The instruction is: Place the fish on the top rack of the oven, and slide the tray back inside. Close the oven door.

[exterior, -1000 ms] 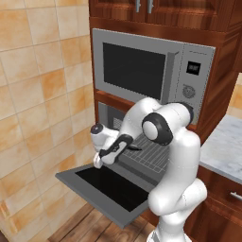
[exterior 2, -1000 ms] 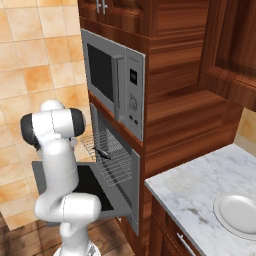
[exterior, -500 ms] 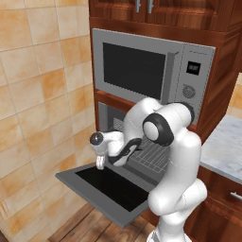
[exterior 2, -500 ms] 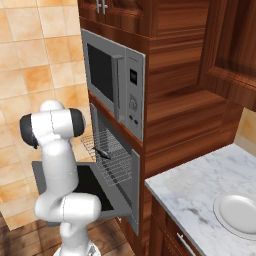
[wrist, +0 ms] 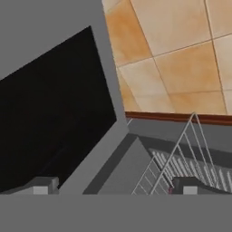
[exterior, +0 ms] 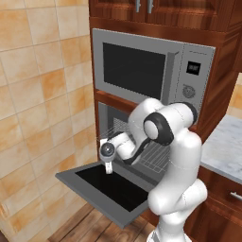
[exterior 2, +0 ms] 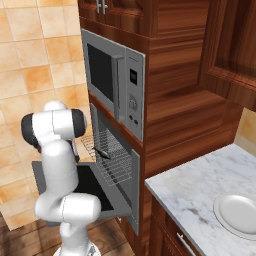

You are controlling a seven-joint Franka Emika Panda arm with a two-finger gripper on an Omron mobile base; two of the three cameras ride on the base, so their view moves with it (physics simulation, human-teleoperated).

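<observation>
While oven door (exterior: 111, 189) hangs open, spread empty pincer (exterior: 108, 167) hovers beside pulled-out rack (exterior 2: 107, 155).

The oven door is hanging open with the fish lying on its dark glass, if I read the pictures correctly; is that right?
Not quite. The oven door is hanging open, but the fish is lying on the pulled-out top rack, not on the glass. The right base view shows it.

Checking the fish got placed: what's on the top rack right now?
A small dark fish lies on the rack, which is pulled out over the open oven door. The arm covers part of the rack, so anything there can't be seen.
</observation>
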